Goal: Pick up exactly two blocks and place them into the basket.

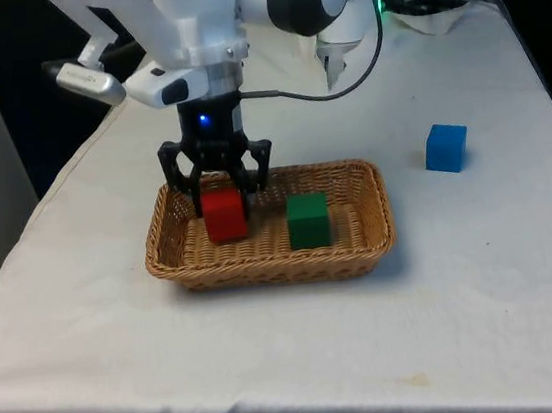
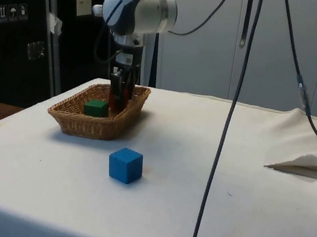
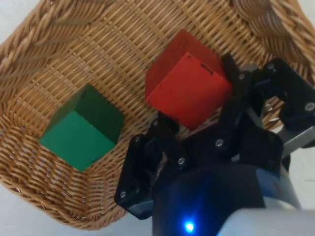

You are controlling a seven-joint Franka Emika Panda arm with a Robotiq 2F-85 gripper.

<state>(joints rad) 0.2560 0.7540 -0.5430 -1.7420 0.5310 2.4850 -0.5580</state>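
The gripper [image 1: 222, 195] is positioned inside the wicker basket [image 1: 376, 244], with its two fingers clamped on opposite sides of the red block [image 1: 224, 216], which is held low over the basket floor towards the front view's left. The green block [image 1: 308, 220] is seated on the basket floor just beside the red one, on the front view's right. The blue block [image 1: 446, 147] is located on the white cloth [image 1: 488, 291], well apart from the basket
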